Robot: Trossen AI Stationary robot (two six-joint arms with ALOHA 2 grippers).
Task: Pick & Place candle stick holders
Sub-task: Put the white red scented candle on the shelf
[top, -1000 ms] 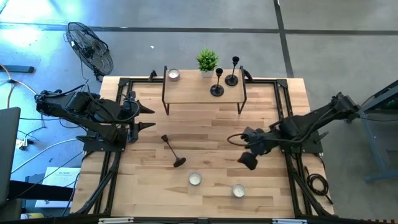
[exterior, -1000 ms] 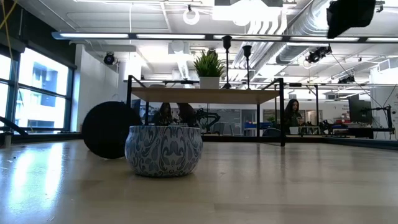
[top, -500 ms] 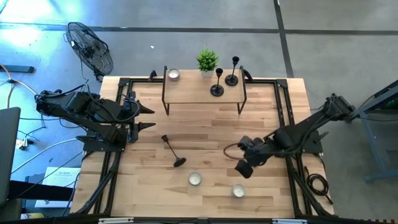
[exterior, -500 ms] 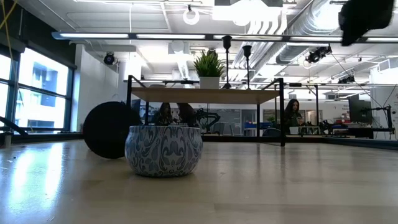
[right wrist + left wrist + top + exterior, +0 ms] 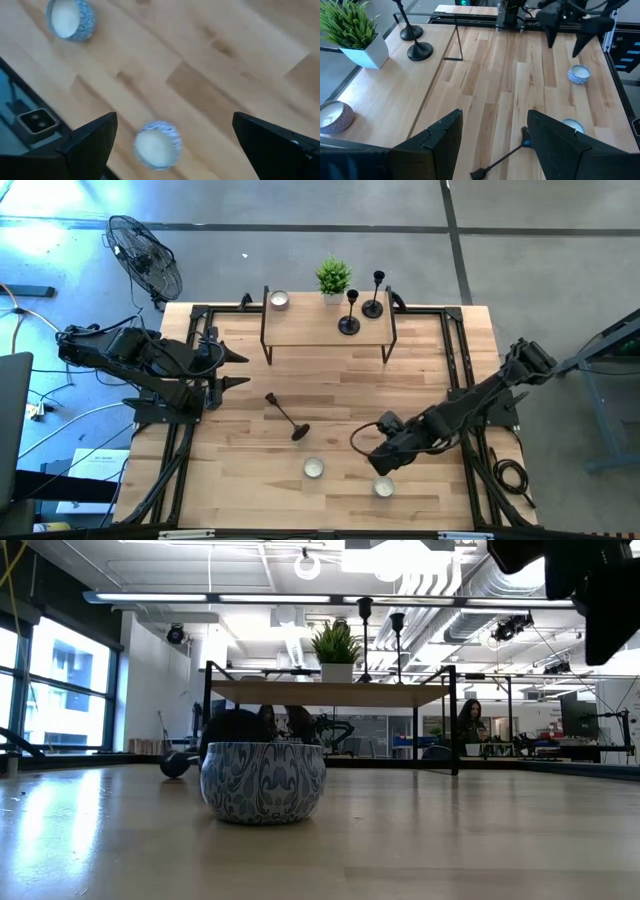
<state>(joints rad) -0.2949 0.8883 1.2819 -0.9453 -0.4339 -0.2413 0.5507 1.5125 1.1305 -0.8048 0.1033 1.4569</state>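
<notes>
1. Two candlesticks (image 5: pixel 348 313) (image 5: pixel 374 295) stand upright on the small shelf (image 5: pixel 300 330) at the far edge of the desk (image 5: pixel 330 390), just beside the plant (image 5: pixel 333 278). Judged as placed.
2. The third candlestick (image 5: pixel 286 415) lies on its side near the middle of the desk, free of both pincers. This one is left to handle.
3. The right pincer (image 5: pixel 380 462) hangs over the near right part of the desk, released to full width and empty, close above one tealight (image 5: pixel 383 486); a second tealight (image 5: pixel 314 468) sits between it and the fallen candlestick.
4. The left pincer (image 5: pixel 236 368) waits at the left edge of the desk, part released and grasping nothing.
5. Judgement: the task is roughly half done. What remains is grasping the fallen candlestick, standing it upright and setting it on the shelf, and moving the two tealights on the desk.
</notes>
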